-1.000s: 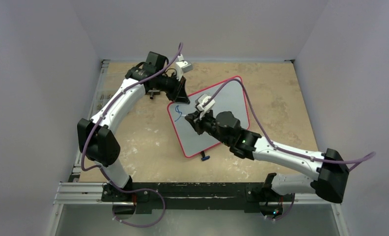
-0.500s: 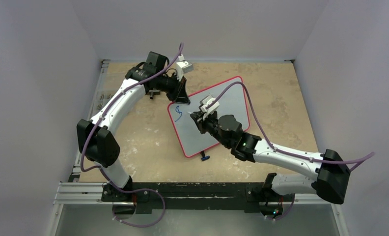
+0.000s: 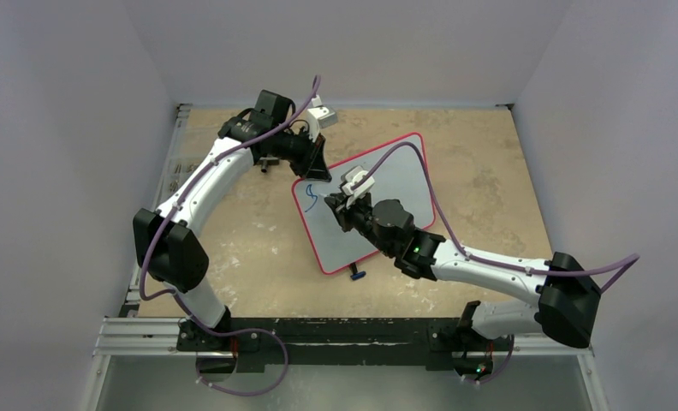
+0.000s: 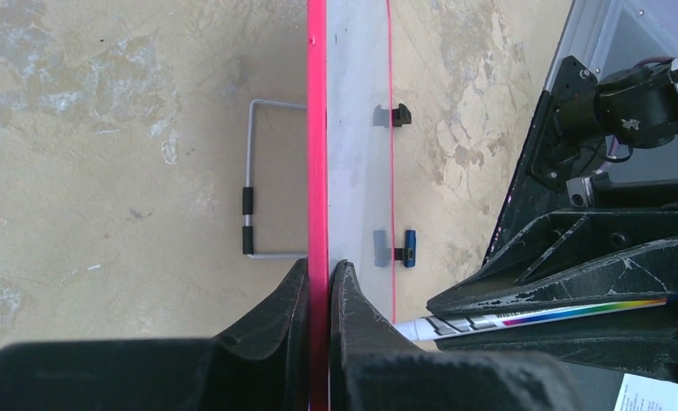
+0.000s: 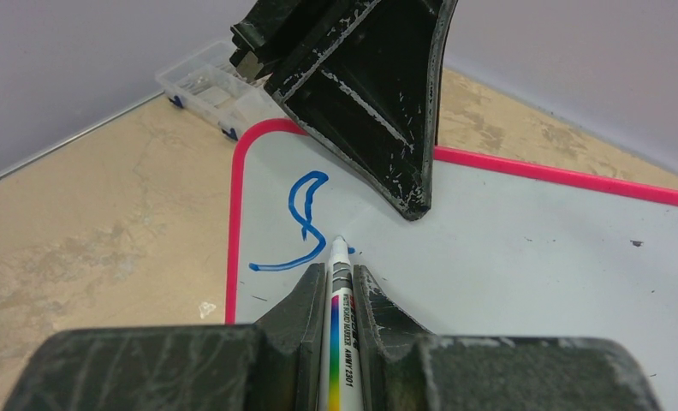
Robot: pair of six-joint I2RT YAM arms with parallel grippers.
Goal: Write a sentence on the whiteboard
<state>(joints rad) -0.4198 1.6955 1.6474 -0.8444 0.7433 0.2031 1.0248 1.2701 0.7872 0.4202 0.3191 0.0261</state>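
The whiteboard (image 3: 404, 175) with its red-pink frame lies tilted at mid table. My left gripper (image 3: 316, 168) is shut on its far-left frame edge; in the left wrist view the jaws (image 4: 319, 274) pinch the pink frame (image 4: 317, 128). My right gripper (image 3: 340, 205) is shut on a white marker (image 5: 340, 308) with a rainbow stripe. The marker's tip touches the board (image 5: 532, 248) beside a blue S-shaped letter (image 5: 306, 218), the only part of the sentence in view. The letter also shows in the top view (image 3: 311, 198).
A clear plastic box (image 5: 211, 86) sits beyond the board's corner. The board's wire stand (image 4: 263, 180) and one black and one blue foot show in the left wrist view. A small blue-black foot (image 3: 357, 274) pokes out at the board's near edge.
My right gripper with the marker moved up-right, then back left toward the blue letter. The letter looks unchanged. The left arm has not moved.
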